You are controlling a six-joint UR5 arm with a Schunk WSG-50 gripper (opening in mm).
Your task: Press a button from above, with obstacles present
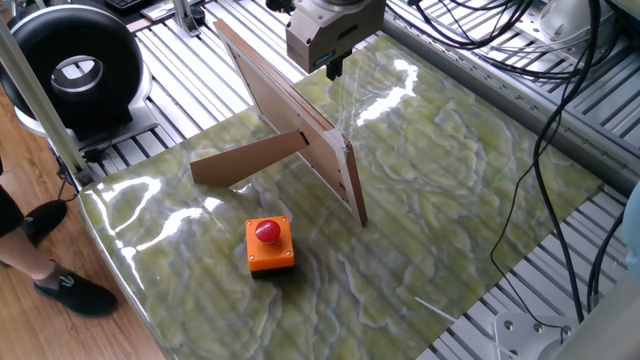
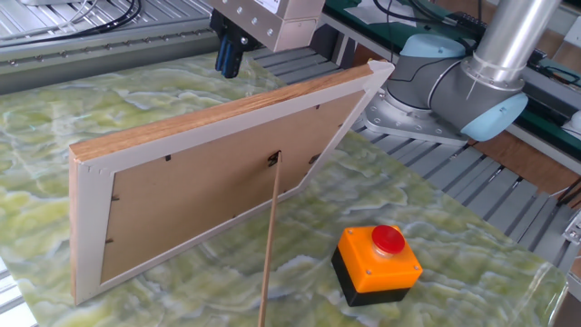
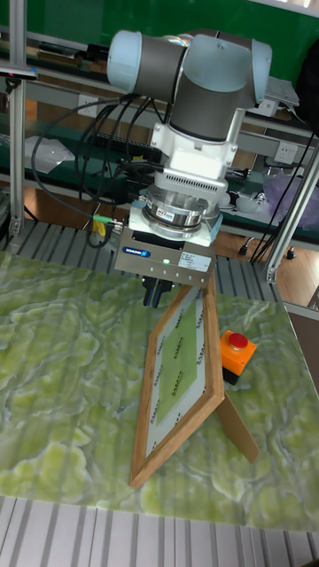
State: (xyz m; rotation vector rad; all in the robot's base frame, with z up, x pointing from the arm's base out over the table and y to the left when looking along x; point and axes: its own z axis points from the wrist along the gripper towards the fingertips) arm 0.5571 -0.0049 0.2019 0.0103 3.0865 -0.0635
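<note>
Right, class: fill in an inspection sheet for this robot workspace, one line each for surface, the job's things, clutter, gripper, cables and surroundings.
Surface: green marbled table top, glossy with glare.
Job's things: red button on its orange box, untouched; upright framed board with a prop strip stands between it and the gripper.
Clutter: a thin white stick near the table's edge.
Gripper: gripper above the far side of the board, fingers together, holding nothing.
Cables: black cables along the table's edge and rails.
Surroundings: black round fan-like unit; a person's foot on the wooden floor.
</note>
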